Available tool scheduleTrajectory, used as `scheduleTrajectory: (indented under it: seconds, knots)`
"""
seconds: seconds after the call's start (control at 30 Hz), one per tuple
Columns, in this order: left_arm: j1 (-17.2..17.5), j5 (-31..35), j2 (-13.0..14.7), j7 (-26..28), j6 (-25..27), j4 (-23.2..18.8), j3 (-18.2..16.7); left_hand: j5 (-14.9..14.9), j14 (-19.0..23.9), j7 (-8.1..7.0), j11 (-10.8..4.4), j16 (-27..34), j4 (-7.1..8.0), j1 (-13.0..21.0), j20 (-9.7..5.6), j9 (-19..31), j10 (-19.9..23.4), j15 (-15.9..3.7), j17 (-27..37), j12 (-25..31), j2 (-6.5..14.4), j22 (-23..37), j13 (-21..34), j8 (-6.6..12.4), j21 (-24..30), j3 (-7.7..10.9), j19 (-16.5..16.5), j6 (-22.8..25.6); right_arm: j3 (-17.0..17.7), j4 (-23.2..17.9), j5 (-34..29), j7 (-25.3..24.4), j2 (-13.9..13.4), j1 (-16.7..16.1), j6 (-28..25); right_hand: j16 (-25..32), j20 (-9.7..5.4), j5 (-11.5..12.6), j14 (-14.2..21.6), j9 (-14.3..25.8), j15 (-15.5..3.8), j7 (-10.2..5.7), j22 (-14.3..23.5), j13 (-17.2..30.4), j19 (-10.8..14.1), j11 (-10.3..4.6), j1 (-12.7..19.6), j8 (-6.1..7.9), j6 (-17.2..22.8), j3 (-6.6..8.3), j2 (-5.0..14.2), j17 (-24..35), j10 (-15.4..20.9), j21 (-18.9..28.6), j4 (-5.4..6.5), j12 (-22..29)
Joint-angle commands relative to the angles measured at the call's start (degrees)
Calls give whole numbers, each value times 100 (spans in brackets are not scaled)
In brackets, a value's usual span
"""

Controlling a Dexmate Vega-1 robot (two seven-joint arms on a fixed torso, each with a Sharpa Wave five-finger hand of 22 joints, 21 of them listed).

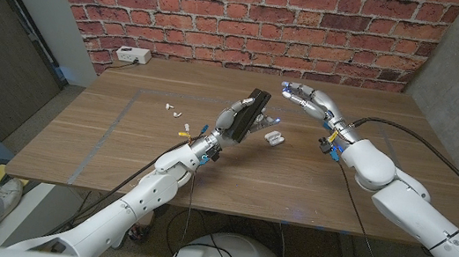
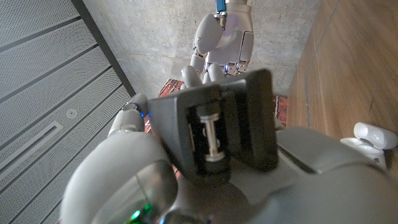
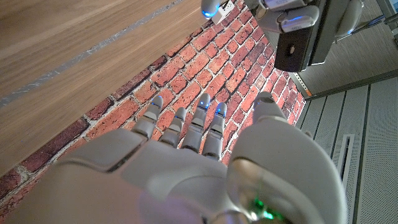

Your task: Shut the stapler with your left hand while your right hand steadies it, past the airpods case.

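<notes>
Bench (image 1: pixel 336 196) surface stretched wide and bare toward the near edge and out to both sides, with the brick wall (image 1: pixel 227 13) closing off the far edge and a white box (image 1: pixel 133 55) sitting against it near the far left corner. Small white bits (image 1: pixel 176 113) lay scattered left of centre, well apart from the arms.

Near the middle, the left hand (image 1: pixel 235 117) held the stapler (image 1: pixel 254 112) lifted off the bench and tilted, its dark body angled up and away toward the wall. In the left wrist view the stapler (image 2: pixel 214 130) sat right against the palm, its open underside with the metal spring facing the camera, and the fingers (image 2: pixel 127 118) were wrapped around its far side (clamped on it, as far as the view showed).

The right hand (image 1: pixel 309 98) hovered above the bench beyond and to the right of the stapler, close to its raised end but apart from it. Its fingers (image 3: pixel 186 127) were stretched out straight and slightly apart, holding nothing, with blue lights at the tips.

The airpods case (image 1: pixel 274 138) lay on the bench just beside the left hand, on its right, between the two arms; the left wrist view showed it (image 2: pixel 375 135) lying white on the wood.
</notes>
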Motion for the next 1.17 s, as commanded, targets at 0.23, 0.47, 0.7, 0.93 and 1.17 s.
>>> scheduleTrajectory:
  seconds: [0.23, 0.47, 0.7, 0.93, 1.17]
  knots:
    - [7, -29, 13, -40, -11, 18, -44, 147, 33, -580, -215, -51, 2038, -92, 8, 4544, 192, -881, 45, 104, 299, 17, -8, 2779, -1, 2057, -7, 530, -93, 73, -4, 58, 70, 124, -53, 17, 33, -33, 14, 8, -123, 11, 11, 17, 4, 25, -12, -7, 51, 14, 12, -11, -135, 15, -64, -31]
    - [4, -47, 16, -56, -3, 33, -60, 160, 39, -580, -212, -92, 2038, -98, 6, 4542, 185, -888, 54, 135, 292, 19, -29, 2778, -2, 2058, -11, 531, -149, 121, -4, 90, 105, 199, -78, 14, 28, -34, -9, 6, -116, 5, 11, 1, -2, -3, -25, -11, 34, 21, 16, -18, -278, 11, -78, -109]
    - [10, -67, 19, -64, 6, 48, -77, 169, 40, -585, -213, -130, 2037, -104, 9, 4541, 175, -884, 70, 166, 292, 20, -53, 2776, -2, 2053, -16, 534, -186, 147, -4, 101, 124, 244, -103, 13, 28, -34, -20, 5, -113, 4, 11, -7, -15, -1, -31, -17, 16, 27, 22, -22, -285, 6, -85, -122]
    - [17, -61, 5, -78, -17, 65, -79, 179, 54, -589, -211, -163, 2028, -107, 9, 4540, 185, -887, 92, 207, 291, 21, -82, 2774, -1, 2047, -17, 540, -186, 140, -8, 95, 110, 244, -106, 16, 26, -33, -20, 5, -119, 6, 11, -15, -22, -3, -35, -13, 21, 33, 27, -26, -292, 3, -93, -134]
    - [-10, -77, -61, -142, -19, 188, -50, 198, 68, -607, -213, -208, 2030, -116, 12, 4539, 179, -890, 105, 256, 285, 23, -96, 2771, 0, 2050, -18, 553, -149, 59, -3, 44, 61, 172, -177, 17, 29, -33, -23, 5, -120, 13, 11, -22, -22, -1, -39, -10, 25, 38, 29, -30, -289, 3, -100, -140]
